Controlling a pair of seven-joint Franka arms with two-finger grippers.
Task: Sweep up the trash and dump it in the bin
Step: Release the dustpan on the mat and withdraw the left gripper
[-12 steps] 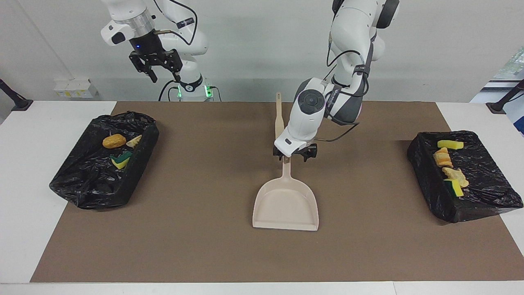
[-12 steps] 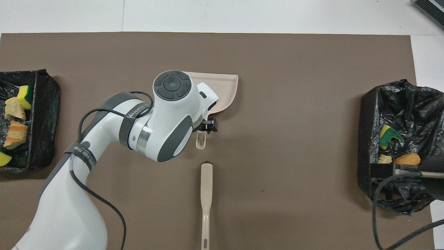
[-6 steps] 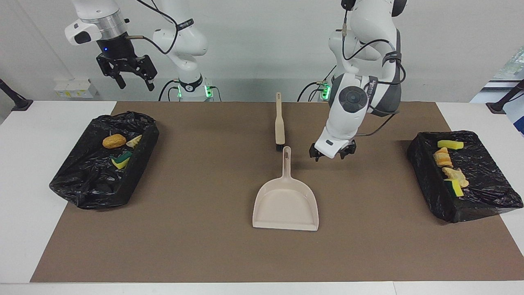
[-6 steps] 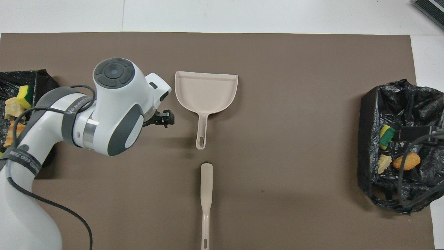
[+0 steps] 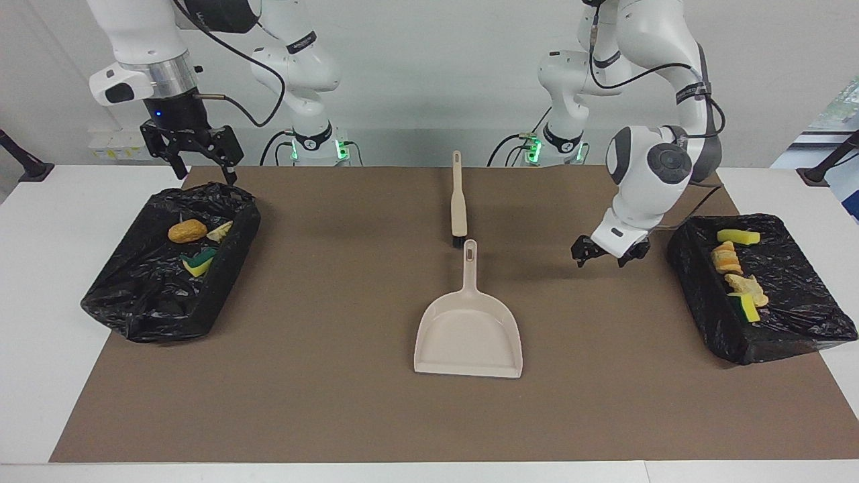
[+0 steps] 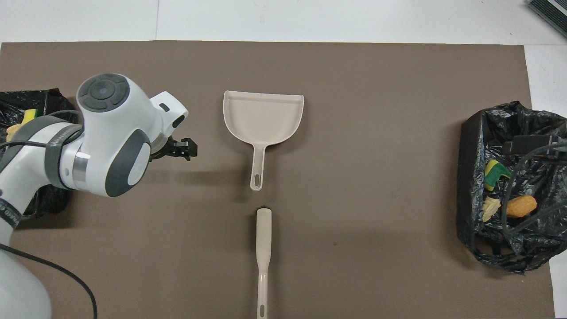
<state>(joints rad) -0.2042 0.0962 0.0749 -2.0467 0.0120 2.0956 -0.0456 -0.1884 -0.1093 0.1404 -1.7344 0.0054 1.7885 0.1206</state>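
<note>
Two bins (image 5: 795, 315) at mat (image 5: 335, 402) ends, dustpan (image 5: 468, 332) central

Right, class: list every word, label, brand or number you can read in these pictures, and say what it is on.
None can be read.
Left arm: lettering on its dark band, too blurred to read.
Right arm: dark band marking, too small to read.
Dustpan, brush, bins: no text visible.
</note>
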